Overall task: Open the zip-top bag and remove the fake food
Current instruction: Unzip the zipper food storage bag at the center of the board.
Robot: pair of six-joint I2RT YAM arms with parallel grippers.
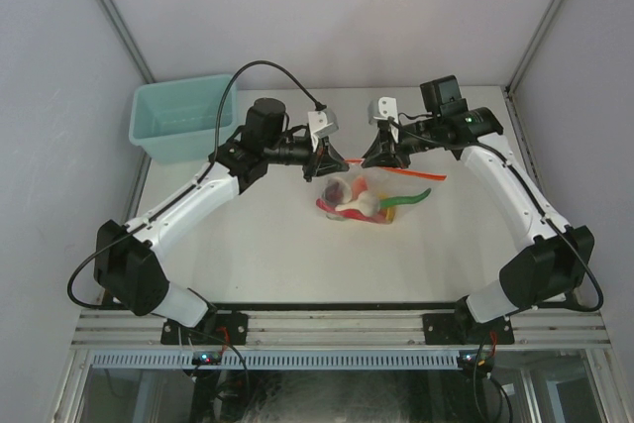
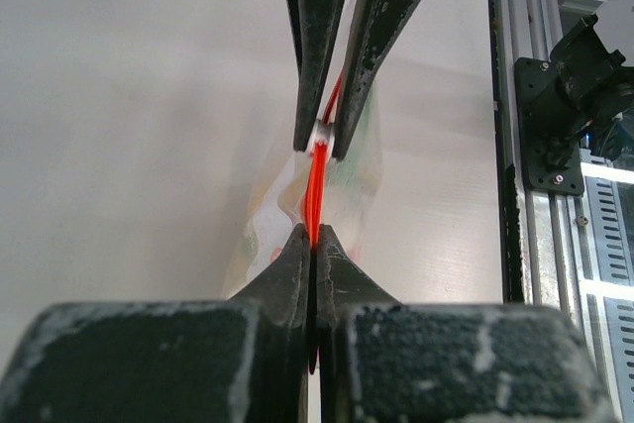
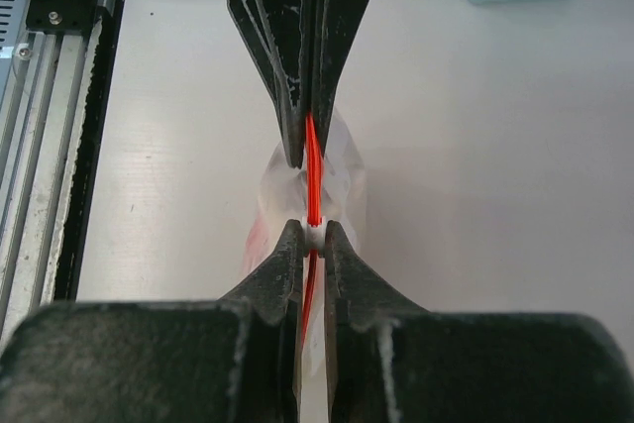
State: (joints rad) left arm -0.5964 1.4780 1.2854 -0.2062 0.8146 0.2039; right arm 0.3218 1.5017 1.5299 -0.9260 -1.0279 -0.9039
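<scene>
Black pincers face-to-face on zip-top bag

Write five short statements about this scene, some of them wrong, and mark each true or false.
1. The left gripper and the right gripper both pinch the red zip strip of the zip-top bag. True.
2. The teal bin stands at the near right corner of the table. False: it stands at the far left corner.
3. The fake food lies in the teal bin. False: it lies mid-table, at the bag between the grippers.
4. The two grippers meet tip to tip from opposite sides. True.
5. The left gripper is wide open. False: it is shut on the zip strip.
</scene>
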